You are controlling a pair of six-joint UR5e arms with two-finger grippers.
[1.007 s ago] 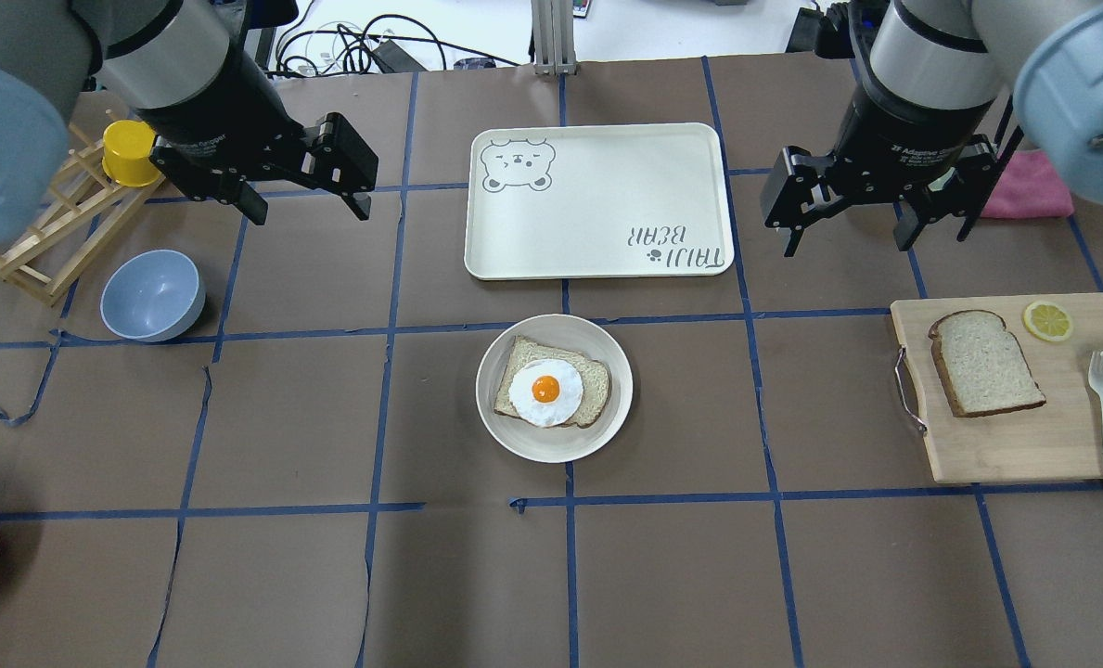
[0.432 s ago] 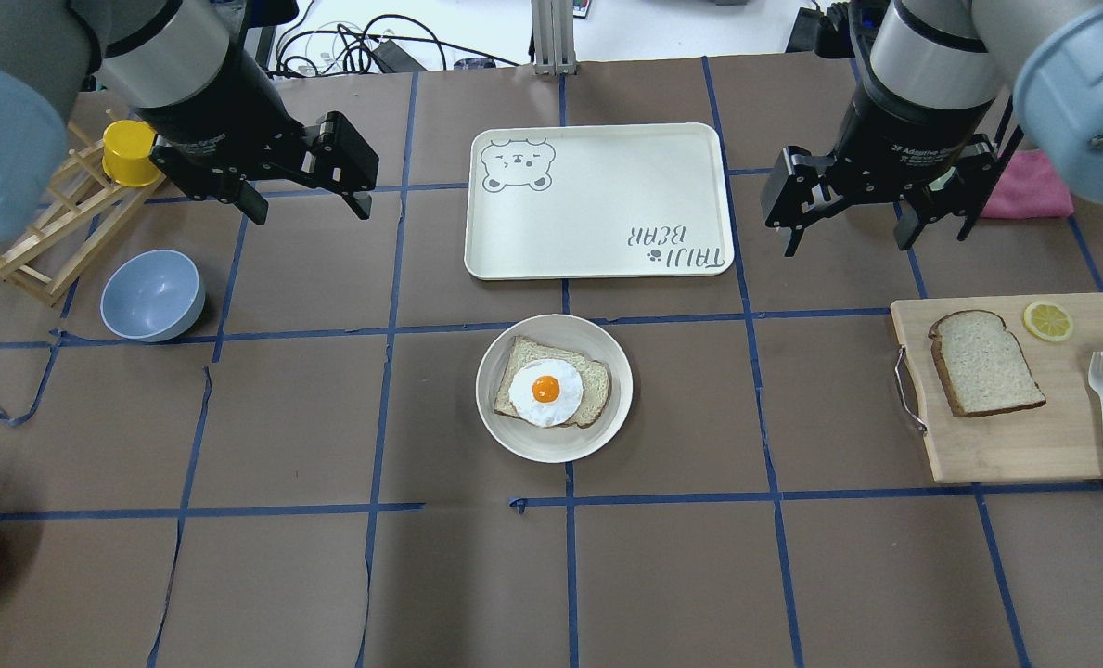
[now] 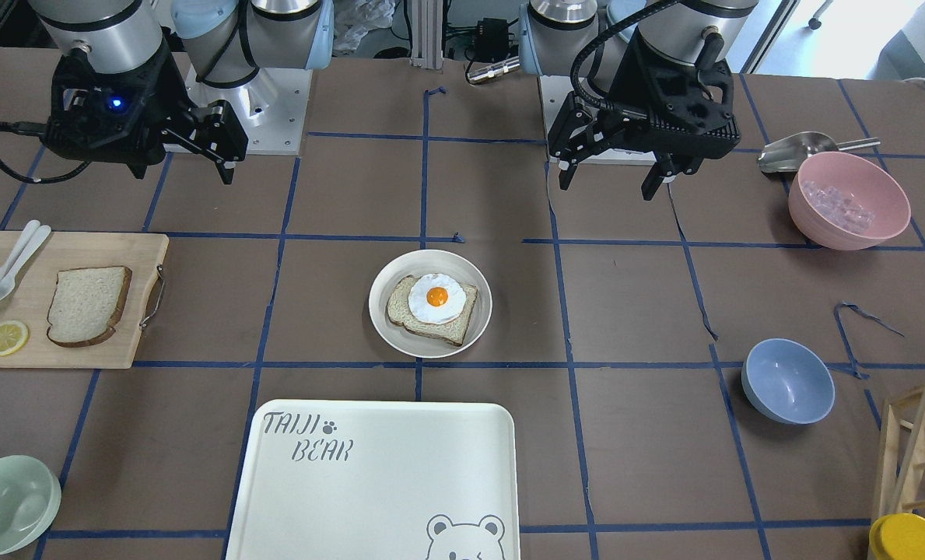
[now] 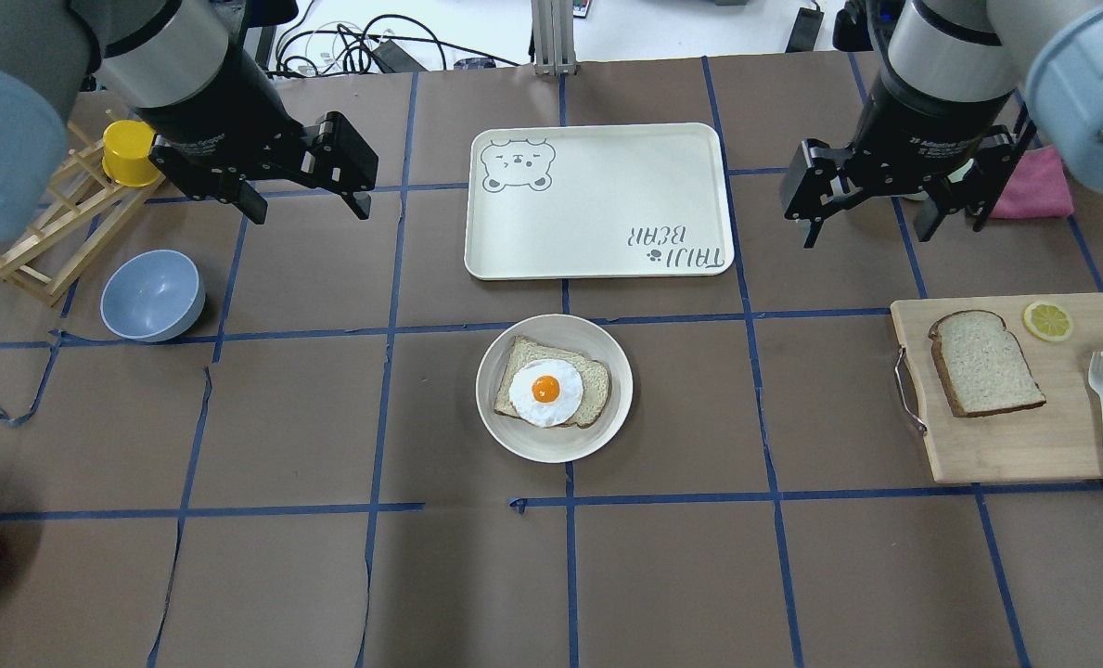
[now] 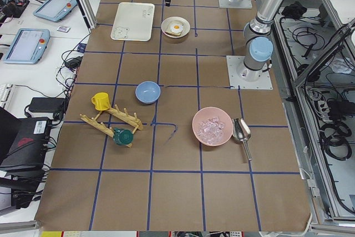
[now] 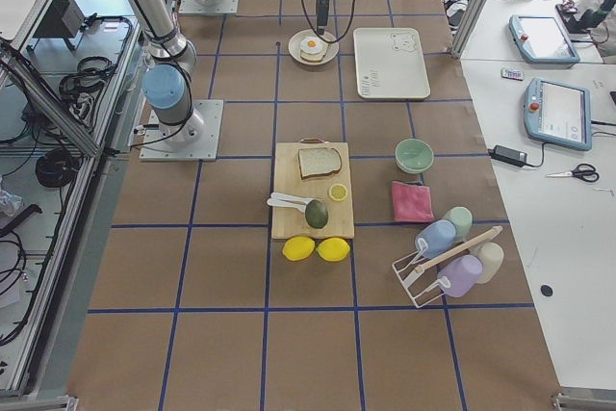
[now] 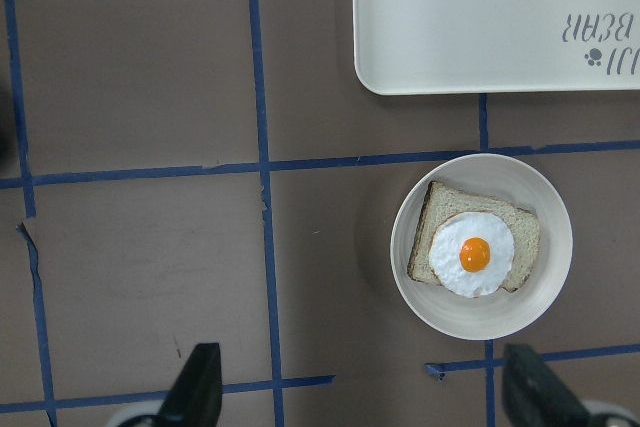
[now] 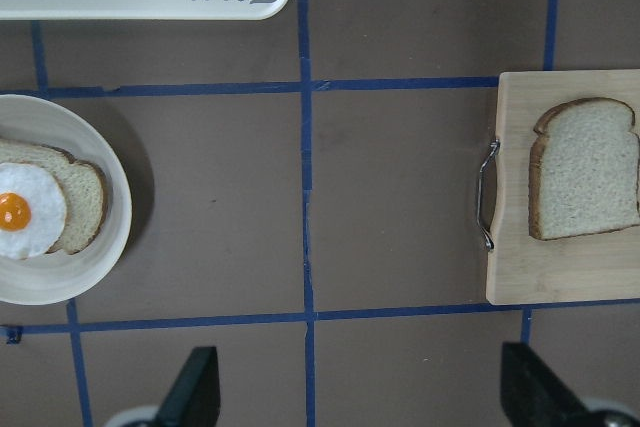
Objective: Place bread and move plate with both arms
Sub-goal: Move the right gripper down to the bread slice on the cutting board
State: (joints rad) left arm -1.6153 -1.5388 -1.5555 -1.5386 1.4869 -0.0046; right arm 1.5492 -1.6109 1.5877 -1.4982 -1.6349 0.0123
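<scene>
Overhead and front-facing cameras look steeply down from opposite sides of the counter (image 4: 662, 575). Side cameras sit far back at its ends. Both wrist cameras, seemingly level, look straight down and share the plate (image 7: 480, 317).

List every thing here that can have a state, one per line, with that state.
left claw, open, empty, above the table
right claw, open, empty, above the table
bread, flat on the cutting board, untouched
plate, on the table, holding the egg toast
tray, empty
blue bowl, upright, empty
pink bowl, upright, holding clear chunks
</scene>
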